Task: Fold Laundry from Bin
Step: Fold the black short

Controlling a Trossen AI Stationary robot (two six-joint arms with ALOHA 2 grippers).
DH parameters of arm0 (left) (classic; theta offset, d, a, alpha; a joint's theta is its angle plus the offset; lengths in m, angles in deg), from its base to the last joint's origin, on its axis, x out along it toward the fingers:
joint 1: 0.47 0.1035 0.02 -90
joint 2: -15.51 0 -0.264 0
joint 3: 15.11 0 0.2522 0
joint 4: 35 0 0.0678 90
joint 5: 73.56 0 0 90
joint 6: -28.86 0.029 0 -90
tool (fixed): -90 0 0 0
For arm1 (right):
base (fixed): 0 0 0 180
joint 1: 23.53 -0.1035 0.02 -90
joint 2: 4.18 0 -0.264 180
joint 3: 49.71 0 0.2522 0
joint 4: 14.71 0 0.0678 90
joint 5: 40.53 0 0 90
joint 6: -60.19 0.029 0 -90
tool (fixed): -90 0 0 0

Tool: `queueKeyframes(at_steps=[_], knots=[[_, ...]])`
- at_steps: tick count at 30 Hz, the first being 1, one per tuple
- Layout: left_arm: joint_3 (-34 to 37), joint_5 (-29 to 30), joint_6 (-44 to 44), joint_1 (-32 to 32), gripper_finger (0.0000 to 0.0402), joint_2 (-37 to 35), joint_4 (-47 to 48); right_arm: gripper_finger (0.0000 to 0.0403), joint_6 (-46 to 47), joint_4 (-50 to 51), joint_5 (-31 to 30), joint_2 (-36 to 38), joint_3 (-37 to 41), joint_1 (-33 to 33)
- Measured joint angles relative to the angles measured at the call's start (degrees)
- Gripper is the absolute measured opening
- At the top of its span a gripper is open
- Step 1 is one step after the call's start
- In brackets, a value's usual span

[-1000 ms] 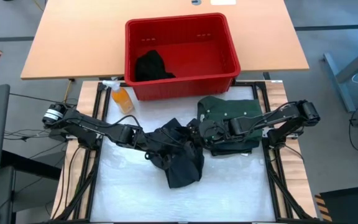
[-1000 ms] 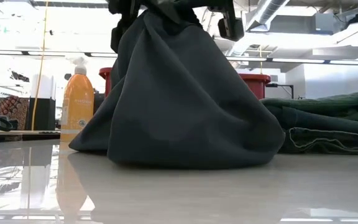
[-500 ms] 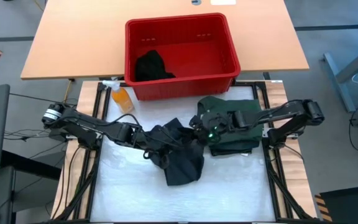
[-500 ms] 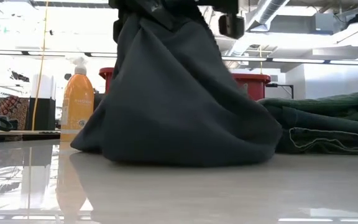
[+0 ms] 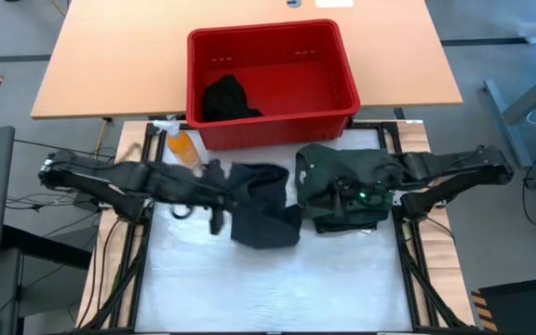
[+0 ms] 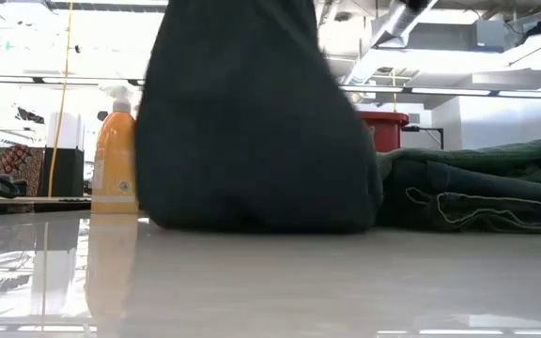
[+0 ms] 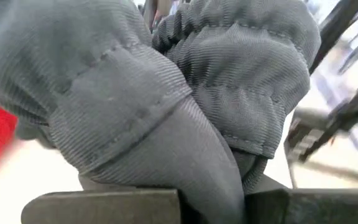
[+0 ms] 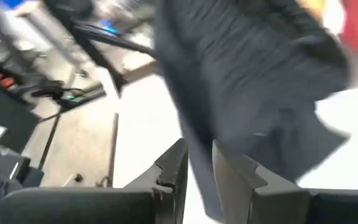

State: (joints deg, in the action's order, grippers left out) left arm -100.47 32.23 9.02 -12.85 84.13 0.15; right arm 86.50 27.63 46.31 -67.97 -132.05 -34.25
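A: Holding the charcoal garment (image 5: 263, 205) up off the table (image 5: 277, 288) right now: left pincer (image 7: 213, 202) is pinching a bunched fold of it, in front of the red bin (image 5: 273, 37).

B: Right pincer (image 8: 197, 165) sits over the green piece (image 5: 347, 167), fingers slightly apart, gripping nothing. I'd have it grab a hem first, then spread flat.
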Motion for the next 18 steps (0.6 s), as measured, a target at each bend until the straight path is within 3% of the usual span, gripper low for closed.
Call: queueKeyframes(at_steps=[6,11,18], knots=[[-0.1,-2.4,11.0,0.0,0.0015,-7.2,-11.9,0.0103,-11.5,-9.0,-3.1,0.0,0.0,-5.2],[-0.1,-7.3,14.6,0.0,0.0017,-9.5,-13.3,0.0103,-11.8,-9.4,-5.4,-0.2,0.0,-2.5],[-0.1,-10.9,16.0,0.0,0.0017,-9.2,-13.3,0.0105,-18.9,-13.3,3.7,0.1,0.0,3.0]])
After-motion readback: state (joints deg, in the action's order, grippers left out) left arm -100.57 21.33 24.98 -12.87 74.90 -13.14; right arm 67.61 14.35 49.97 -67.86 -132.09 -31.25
